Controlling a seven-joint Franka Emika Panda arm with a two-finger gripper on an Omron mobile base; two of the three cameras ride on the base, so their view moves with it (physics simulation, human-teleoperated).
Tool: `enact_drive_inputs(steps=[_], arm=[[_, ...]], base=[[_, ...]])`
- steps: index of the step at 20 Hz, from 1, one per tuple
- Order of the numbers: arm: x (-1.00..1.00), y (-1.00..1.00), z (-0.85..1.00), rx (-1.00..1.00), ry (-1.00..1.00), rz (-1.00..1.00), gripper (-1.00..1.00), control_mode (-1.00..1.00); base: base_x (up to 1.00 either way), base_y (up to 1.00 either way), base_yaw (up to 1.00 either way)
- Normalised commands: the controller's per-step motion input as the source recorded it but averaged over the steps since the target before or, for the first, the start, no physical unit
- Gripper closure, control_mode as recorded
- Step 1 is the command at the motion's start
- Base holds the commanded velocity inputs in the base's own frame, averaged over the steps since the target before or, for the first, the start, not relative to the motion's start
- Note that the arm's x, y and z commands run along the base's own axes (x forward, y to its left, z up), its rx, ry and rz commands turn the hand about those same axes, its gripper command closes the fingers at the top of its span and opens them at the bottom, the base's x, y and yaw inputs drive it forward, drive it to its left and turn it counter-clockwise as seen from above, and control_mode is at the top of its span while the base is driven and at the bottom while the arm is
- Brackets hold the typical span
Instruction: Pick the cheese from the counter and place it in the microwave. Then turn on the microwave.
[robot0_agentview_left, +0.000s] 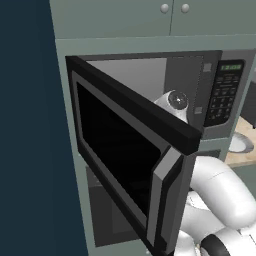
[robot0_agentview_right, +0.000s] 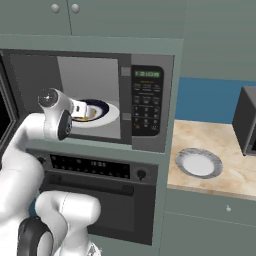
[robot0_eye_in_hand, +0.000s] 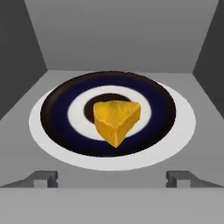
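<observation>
**Cheese on the turntable, claw released**

Two dark fingertips (robot0_eye_in_hand: 43, 177) sit nearest my hand camera, spread wide to either side of the view with nothing between them; I read the gripper (robot0_eye_in_hand: 112, 179) as released and empty. Just beyond the tips, the cheese (robot0_eye_in_hand: 116, 121) lies on its own, a yellow-orange wedge with one point turned toward me; it rests at the middle of a dark-ringed plate (robot0_eye_in_hand: 57, 109), which sits on the white turntable (robot0_eye_in_hand: 183, 127); grey cavity walls rise around them.

From my right base camera, the arm (robot0_agentview_right: 55, 117) reaches into the microwave (robot0_agentview_right: 150, 140) from the left, the hand at the mouth of the cavity; a sliver of orange shows on the plate just past the hand. Green digits glow on the keypad panel (robot0_agentview_right: 146, 100); below the microwave sits a black oven (robot0_agentview_right: 100, 195) with knobs. Off to the right, a round grey-white plate (robot0_agentview_right: 198, 163) lies on the counter (robot0_agentview_right: 230, 175), well apart from the microwave.

From my left base camera, the microwave door (robot0_agentview_left: 125, 150) stands swung open toward me, hiding most of the cavity; the arm's wrist shows just over its top edge.
</observation>
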Motion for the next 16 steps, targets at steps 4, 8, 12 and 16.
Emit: enact_drive_inputs(steps=[4,8,12,16], arm=[[-0.65,-0.04,0.94,0.0,0.0,-0.08,-1.0,-1.0],[-0.66,-0.01,0.71,0.0,0.0,-0.1,1.0,-1.0],[-0.79,-0.31,0.38,0.01,0.05,-0.11,1.0,-1.0],[-1.0,-0.61,0.22,0.05,0.05,-0.11,1.0,-1.0]], base=[[0.0,0.0,0.0],[0.0,0.0,0.0],[0.0,0.0,0.0],[0.0,0.0,0.0]])
